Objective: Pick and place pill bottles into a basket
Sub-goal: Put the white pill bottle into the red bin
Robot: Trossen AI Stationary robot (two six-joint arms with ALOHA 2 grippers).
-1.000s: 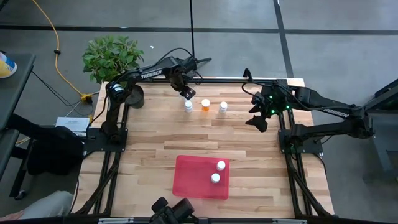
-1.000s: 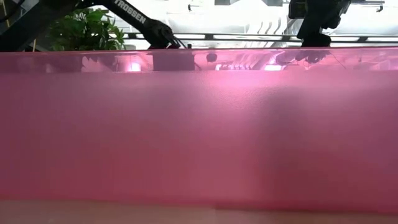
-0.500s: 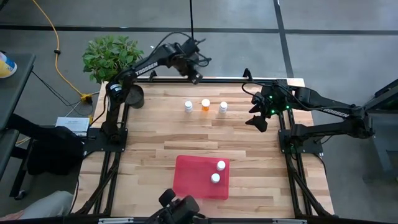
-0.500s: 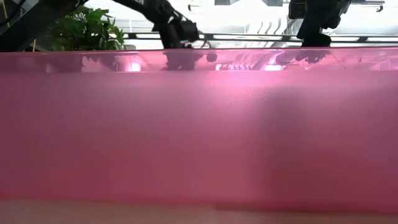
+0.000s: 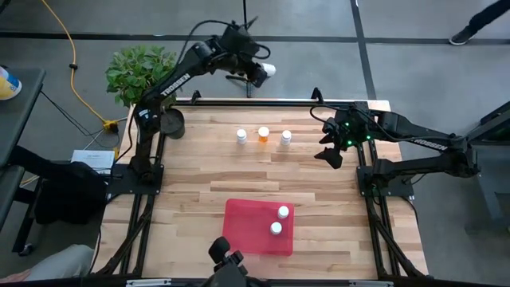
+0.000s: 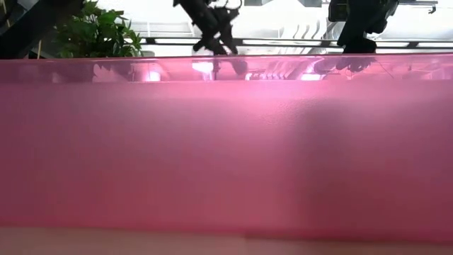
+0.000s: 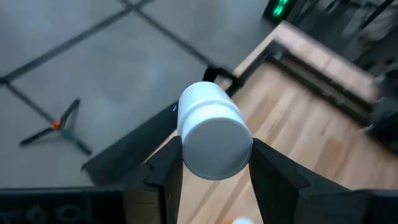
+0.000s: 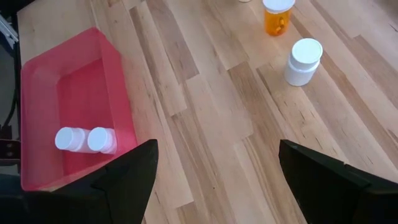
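The left tool (image 5: 261,72) is raised beyond the table's (image 5: 199,167) far edge, clamped on a white pill bottle (image 7: 213,129) lying on its side, cap end facing the wrist. The right tool (image 5: 331,147) waits spread apart over the table's right side. Three bottles (image 5: 263,136) stand upright in a row; two (image 5: 279,220) stand in the red basket (image 5: 243,223).
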